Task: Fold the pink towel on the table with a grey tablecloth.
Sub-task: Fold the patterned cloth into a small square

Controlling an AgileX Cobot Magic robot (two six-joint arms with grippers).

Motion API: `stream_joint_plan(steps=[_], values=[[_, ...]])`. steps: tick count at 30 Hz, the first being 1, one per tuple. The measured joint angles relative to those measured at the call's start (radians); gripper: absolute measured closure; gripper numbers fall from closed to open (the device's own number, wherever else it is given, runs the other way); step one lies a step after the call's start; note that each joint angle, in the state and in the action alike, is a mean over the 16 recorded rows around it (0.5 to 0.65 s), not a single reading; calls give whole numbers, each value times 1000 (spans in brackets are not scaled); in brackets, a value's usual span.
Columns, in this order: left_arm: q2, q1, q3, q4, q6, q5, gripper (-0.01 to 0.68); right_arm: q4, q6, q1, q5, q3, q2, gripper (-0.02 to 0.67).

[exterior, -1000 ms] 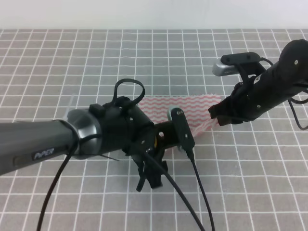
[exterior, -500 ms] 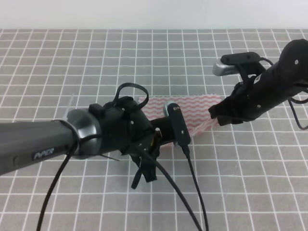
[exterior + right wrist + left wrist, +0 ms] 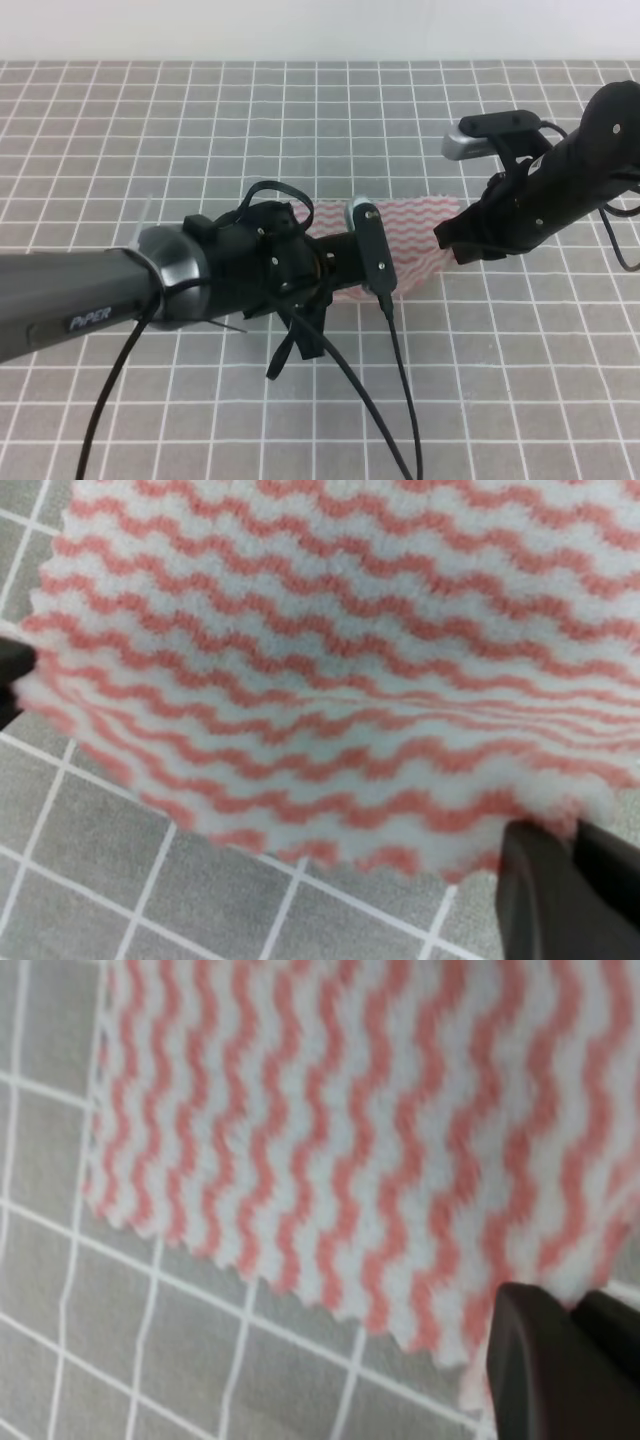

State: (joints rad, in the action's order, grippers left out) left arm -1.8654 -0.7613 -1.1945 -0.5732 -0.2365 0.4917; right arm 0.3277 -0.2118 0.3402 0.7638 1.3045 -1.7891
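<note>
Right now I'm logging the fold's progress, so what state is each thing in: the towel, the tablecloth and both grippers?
pink towel: lying on the table, near edge pinched at both ends, not yet folded over.
grey tablecloth: spread flat.
left gripper: shut on the towel's edge.
right gripper: shut on the towel's edge, lifting it slightly.

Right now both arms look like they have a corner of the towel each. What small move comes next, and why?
Probably carry both corners together away from the near edge, over the flat part of the towel. In each wrist view the fingers pinch a zigzag corner. The right-wrist view shows the near edge lifted with a crease forming, so the fold has begun but is not laid on the table.
</note>
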Motion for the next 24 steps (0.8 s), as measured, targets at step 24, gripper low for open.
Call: stream_joint_plan(steps=[24], values=[[-9,83,-1,-10,60,-187,674,-6,1,0,6,0,0,664]])
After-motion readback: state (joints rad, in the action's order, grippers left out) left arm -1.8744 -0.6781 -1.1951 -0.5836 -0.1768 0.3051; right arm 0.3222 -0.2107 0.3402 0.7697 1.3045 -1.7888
